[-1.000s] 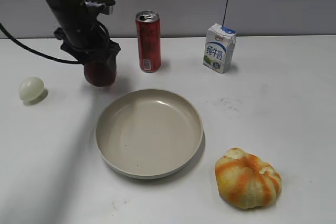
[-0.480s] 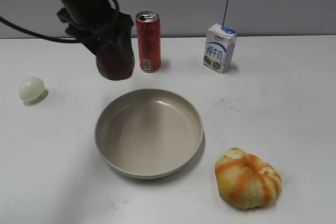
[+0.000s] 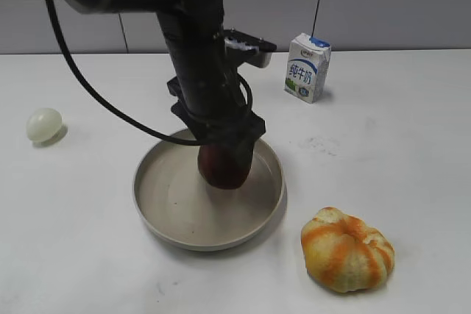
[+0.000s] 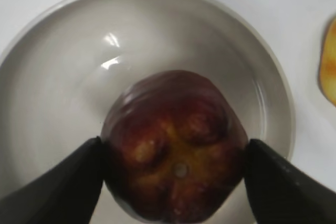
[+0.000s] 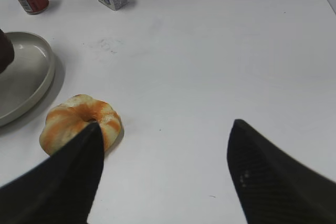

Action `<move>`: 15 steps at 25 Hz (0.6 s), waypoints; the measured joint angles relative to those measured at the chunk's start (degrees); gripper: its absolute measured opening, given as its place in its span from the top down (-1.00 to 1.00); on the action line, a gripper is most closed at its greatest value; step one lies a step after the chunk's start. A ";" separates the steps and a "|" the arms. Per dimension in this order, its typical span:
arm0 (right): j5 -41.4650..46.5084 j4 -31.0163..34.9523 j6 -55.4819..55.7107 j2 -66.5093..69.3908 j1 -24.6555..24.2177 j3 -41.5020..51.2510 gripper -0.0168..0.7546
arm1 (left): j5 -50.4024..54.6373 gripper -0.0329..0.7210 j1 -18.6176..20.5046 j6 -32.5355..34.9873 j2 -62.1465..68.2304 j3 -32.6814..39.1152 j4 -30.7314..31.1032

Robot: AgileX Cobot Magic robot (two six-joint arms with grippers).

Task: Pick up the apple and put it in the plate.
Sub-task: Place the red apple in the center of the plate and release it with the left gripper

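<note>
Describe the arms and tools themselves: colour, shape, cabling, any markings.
The left arm is black and tubular, with a black cable looping off it and a small silver-grey bracket near the wrist. The left tool and right tool both have broad, matte black, wedge-shaped fingers. No markings are legible. The right arm is out of view.

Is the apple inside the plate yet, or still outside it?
Inside: the apple, clamped by the left gripper, sits within the plate rim; contact unclear.

In the exterior view the left arm hides the can. The left pincer (image 3: pixel 225 154) covers the apple's (image 3: pixel 223 168) top. The striped fruit (image 4: pixel 328 61) is cut by the left wrist view's edge.
</note>
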 joint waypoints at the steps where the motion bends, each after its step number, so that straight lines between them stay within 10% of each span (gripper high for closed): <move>1: 0.00 0.00 0.00 0.00 0.00 0.00 -0.56 | -0.42 -0.71 -0.08 -0.13 0.96 0.00 0.12; 15: 0.00 0.00 0.00 0.00 0.00 0.00 -0.56 | 3.96 -0.92 -0.13 -0.32 2.57 -2.88 2.60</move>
